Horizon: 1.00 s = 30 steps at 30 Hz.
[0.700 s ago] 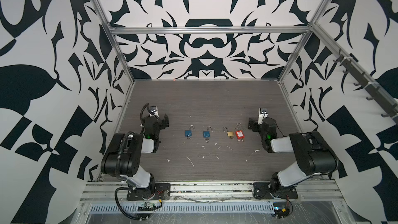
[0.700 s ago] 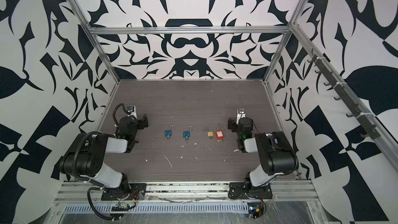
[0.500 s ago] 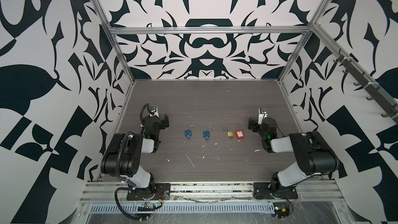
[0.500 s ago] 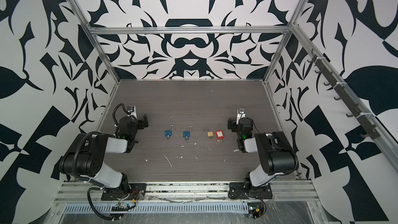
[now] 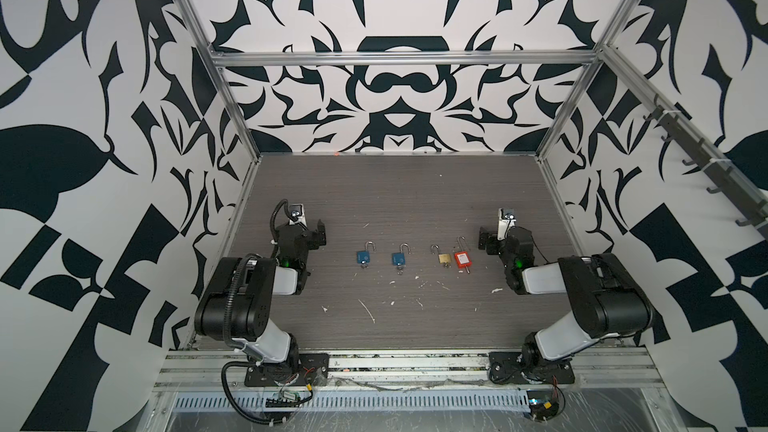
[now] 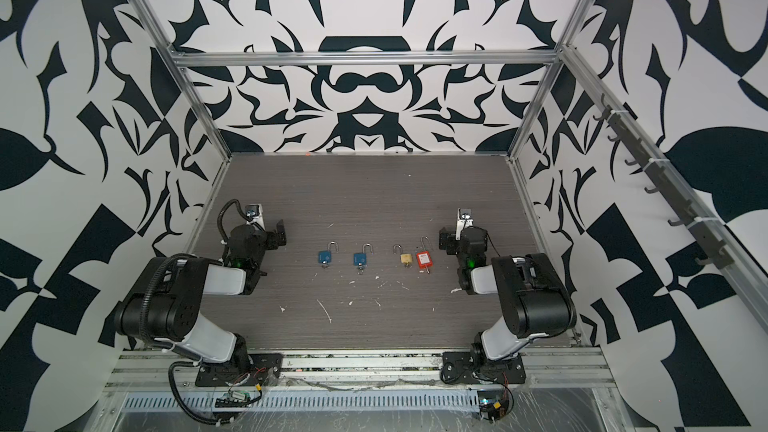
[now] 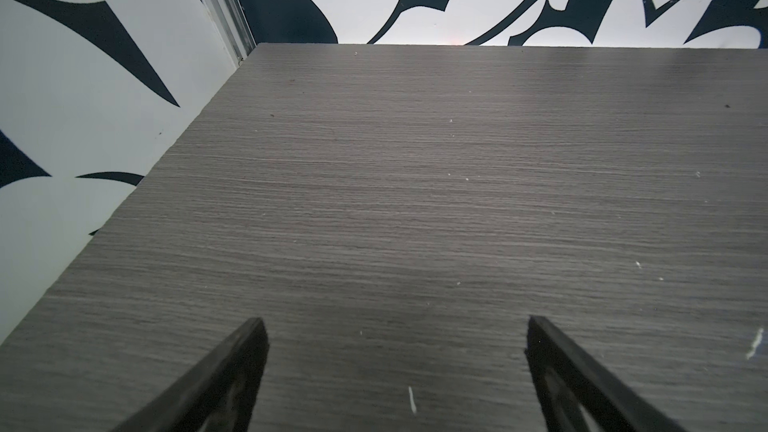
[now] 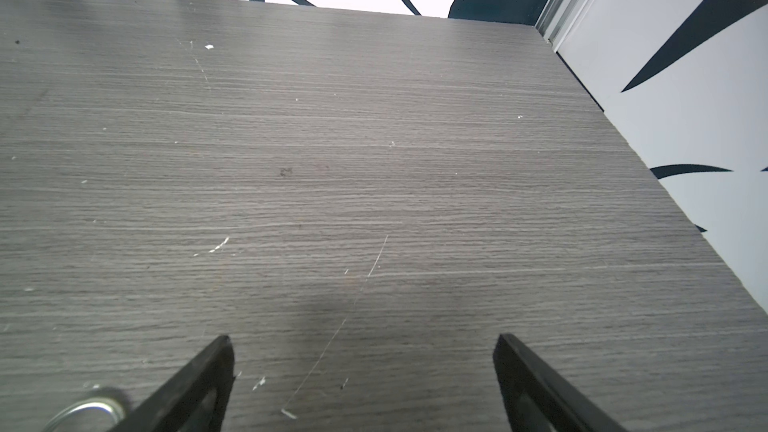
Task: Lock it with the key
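In both top views, four padlocks lie in a row across the middle of the grey desk [image 5: 374, 193], running from 9 o'clock to 3 o'clock. From the 9 o'clock end they are the outer blue padlock [image 5: 364, 258], the inner blue padlock [image 5: 399, 259], the brass padlock [image 5: 444, 259] and the red padlock [image 5: 461, 260]. The brass and red ones sit just beside each other, and the two blue ones sit a little apart. Each shackle points to 12 o'clock and looks sprung open on one side. A small key [image 5: 468, 271] sticks out of the red padlock's 6 o'clock end. Similar small keys show under the other three, though they are too small to make out clearly.

The left end effector [image 5: 319, 234] rests low at 9 o'clock of the row, well apart from the outer blue padlock. Seen from the left wrist, its fingers [image 7: 232, 367] are spread wide with only bare desk between them. The right end effector [image 5: 483, 241] sits at 3 o'clock of the row, near the red padlock. In the right wrist view its jaws also stand wide and empty, and a curved piece of shiny metal [image 8: 89, 409] lies just outside one finger. White flecks [image 5: 368, 310] dot the desk at 6 o'clock of the padlocks.
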Motion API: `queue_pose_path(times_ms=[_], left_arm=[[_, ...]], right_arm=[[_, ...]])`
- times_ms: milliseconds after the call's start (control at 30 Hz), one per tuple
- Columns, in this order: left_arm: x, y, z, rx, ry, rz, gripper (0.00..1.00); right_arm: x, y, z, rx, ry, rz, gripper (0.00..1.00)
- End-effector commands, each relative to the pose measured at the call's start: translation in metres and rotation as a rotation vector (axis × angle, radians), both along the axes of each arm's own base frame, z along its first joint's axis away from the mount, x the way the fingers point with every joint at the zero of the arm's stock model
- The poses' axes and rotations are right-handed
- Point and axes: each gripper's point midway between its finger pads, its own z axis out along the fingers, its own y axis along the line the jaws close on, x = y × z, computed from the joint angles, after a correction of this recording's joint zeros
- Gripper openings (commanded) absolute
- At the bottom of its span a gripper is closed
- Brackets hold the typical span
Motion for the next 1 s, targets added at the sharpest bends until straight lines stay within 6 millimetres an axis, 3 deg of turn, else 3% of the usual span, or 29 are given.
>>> queue_pose_path(times_ms=[0,333,433,500,600,633,733,867,967], left_arm=[[0.003,-0.001,0.005,-0.001,-0.016,-0.007,1.0],[0.003,-0.001,0.005,-0.001,-0.016,-0.006,1.0],[0.002,-0.001,0.009,-0.002,-0.031,-0.007,1.0],[0.003,-0.007,0.028,0.039,-0.01,-0.008,0.99],[-0.002,-0.006,0.07,0.076,0.022,0.067,0.99],[-0.007,-0.009,0.089,0.051,-0.025,0.059,0.99],[-0.023,-0.016,0.111,-0.171,-0.071,0.072,0.99],[-0.052,-0.042,0.106,-0.477,0.094,0.031,0.99],[-0.073,-0.087,0.097,-0.621,0.208,-0.187,0.99]], right_arm=[[0.009,0.001,0.018,0.004,-0.056,0.005,0.99],[0.008,0.0,0.017,0.007,-0.053,0.001,0.99],[0.01,-0.004,0.028,-0.001,-0.077,-0.033,0.99],[0.008,-0.011,0.044,-0.035,-0.058,-0.096,1.0],[0.003,-0.018,0.084,-0.07,-0.047,-0.237,1.0],[0.003,-0.014,0.095,-0.013,-0.013,-0.246,1.0],[0.001,-0.004,0.11,0.092,0.091,-0.251,1.0],[-0.024,0.013,0.111,0.17,0.241,-0.219,0.99],[-0.05,0.037,0.099,0.227,0.323,-0.113,0.91]])
